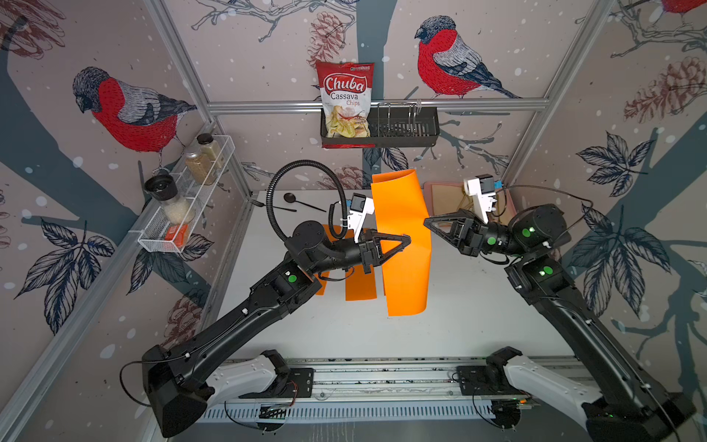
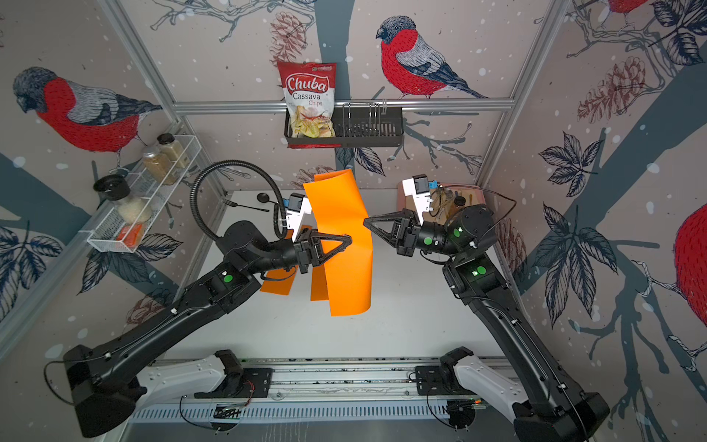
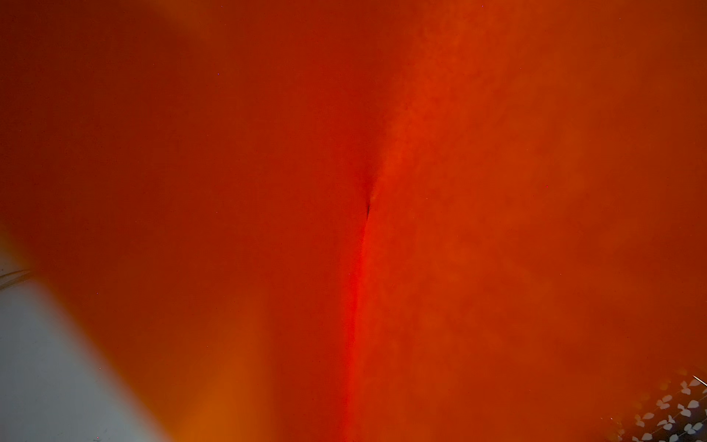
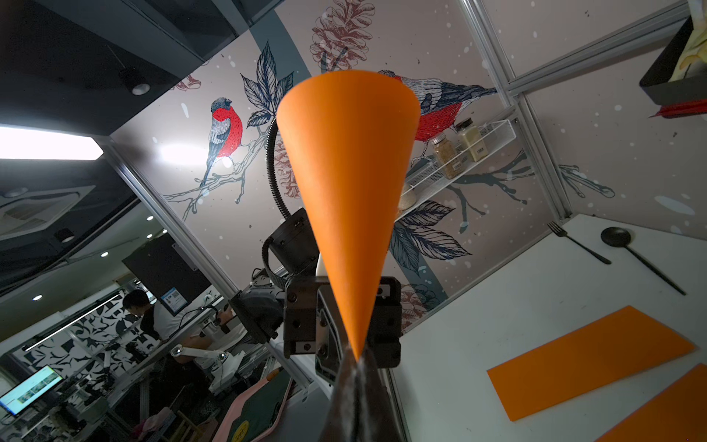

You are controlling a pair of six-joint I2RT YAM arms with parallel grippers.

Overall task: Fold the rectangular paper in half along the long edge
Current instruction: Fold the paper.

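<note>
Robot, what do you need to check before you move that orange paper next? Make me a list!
1. Right jaws gripping the paper: ok, shut on it.
2. Left jaws gripping it: ok, shut on it.
3. Fold creased flat: not ok, the paper curves loosely.
4. Long edges lined up: cannot tell.
5. Other orange sheets out of the way: ok, flat on the table, apart.

The red-and-white foil snack bag (image 1: 345, 100) in the black wall basket (image 1: 417, 130) read "Chuba Cassava Chips".
</note>
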